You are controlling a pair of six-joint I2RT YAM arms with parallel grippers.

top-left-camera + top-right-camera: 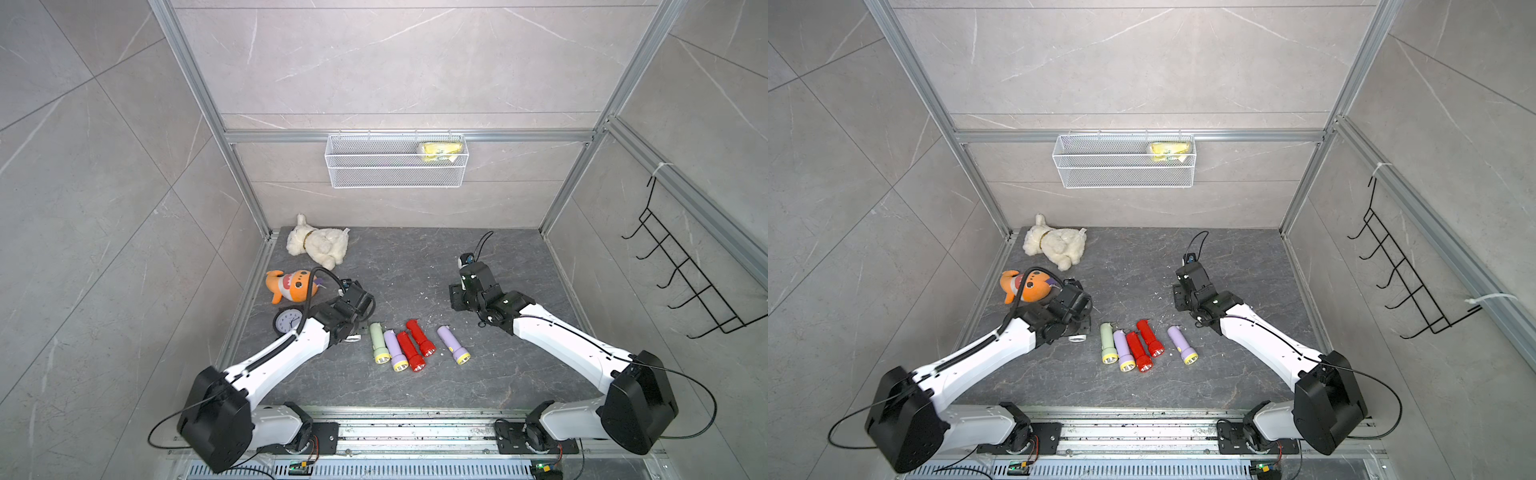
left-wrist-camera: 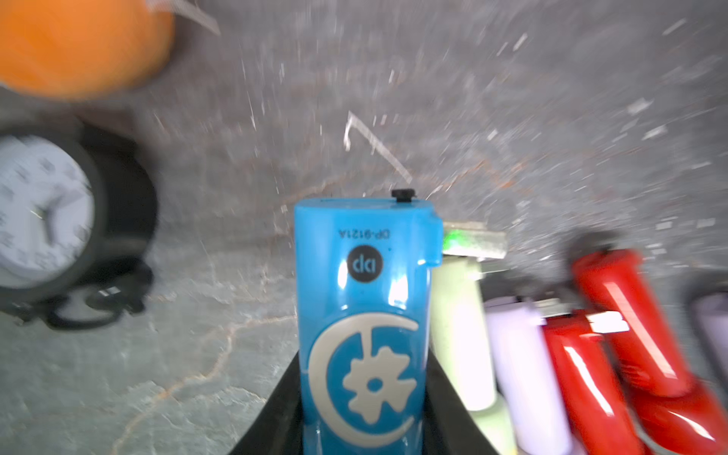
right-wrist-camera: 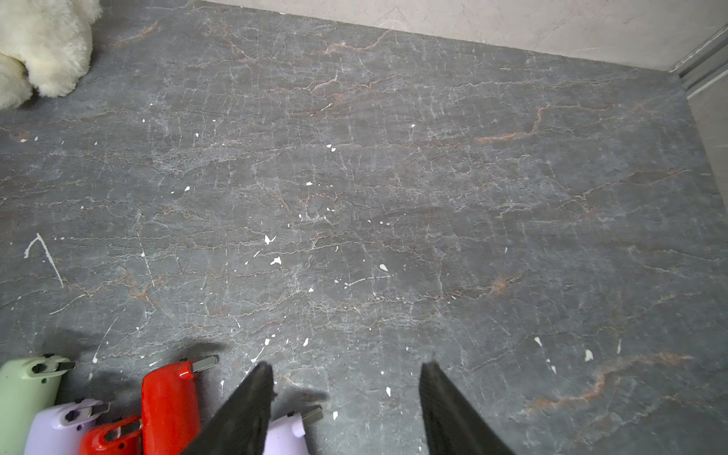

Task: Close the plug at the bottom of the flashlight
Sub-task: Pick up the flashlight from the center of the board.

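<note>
Two matching robot arms, seen in a top view. The left arm (image 1: 274,357) and right arm (image 1: 561,336) have smooth, glossy white link shells joined by bulky matte black joint housings (image 1: 216,419) with rounded corners. The wrist sections (image 1: 482,291) are black and blocky. A thick black cable (image 1: 309,291) arches over the left wrist and runs along its white shell. Thin black cables (image 1: 702,399) loop out from both large housings. Each base has a black mounting plate (image 1: 328,436) with small screw heads, and thin red and black wires (image 1: 316,446) beside it. The right gripper (image 3: 346,368) and left gripper (image 2: 364,354) have matte black fingers (image 3: 244,409) that taper to narrow tips.
</note>
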